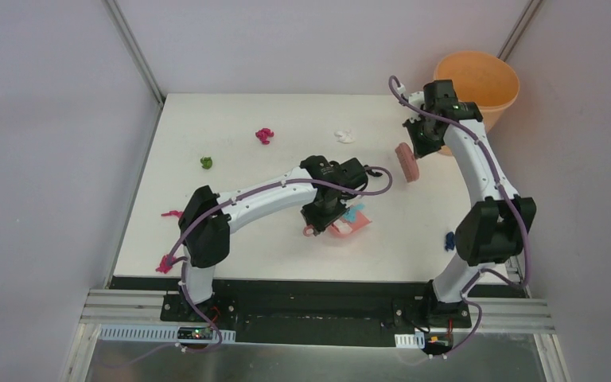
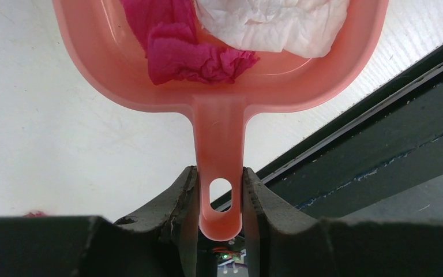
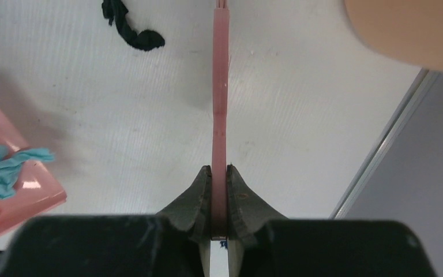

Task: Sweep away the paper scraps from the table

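Observation:
My left gripper [image 1: 318, 223] [image 2: 220, 187] is shut on the handle of the pink dustpan [image 1: 348, 228] [image 2: 219, 86], low over the table's front middle. The pan holds magenta [image 2: 190, 55], white [image 2: 271, 23] and teal [image 3: 6, 168] paper scraps. My right gripper [image 1: 418, 143] [image 3: 220, 176] is shut on the pink brush [image 1: 406, 163] [image 3: 220, 86] at the back right. Loose scraps lie on the table [image 1: 270, 255]: magenta [image 1: 264, 135], white [image 1: 344, 136], green [image 1: 206, 162], magenta [image 1: 171, 213], magenta [image 1: 163, 263], dark blue [image 1: 449, 239] and black [image 3: 132, 29].
An orange bucket [image 1: 481, 83] [image 3: 409, 29] stands on the table's back right corner. Grey walls close in the left, back and right sides. The black strip [image 1: 310, 290] [image 2: 380, 144] runs along the front edge by the arm bases.

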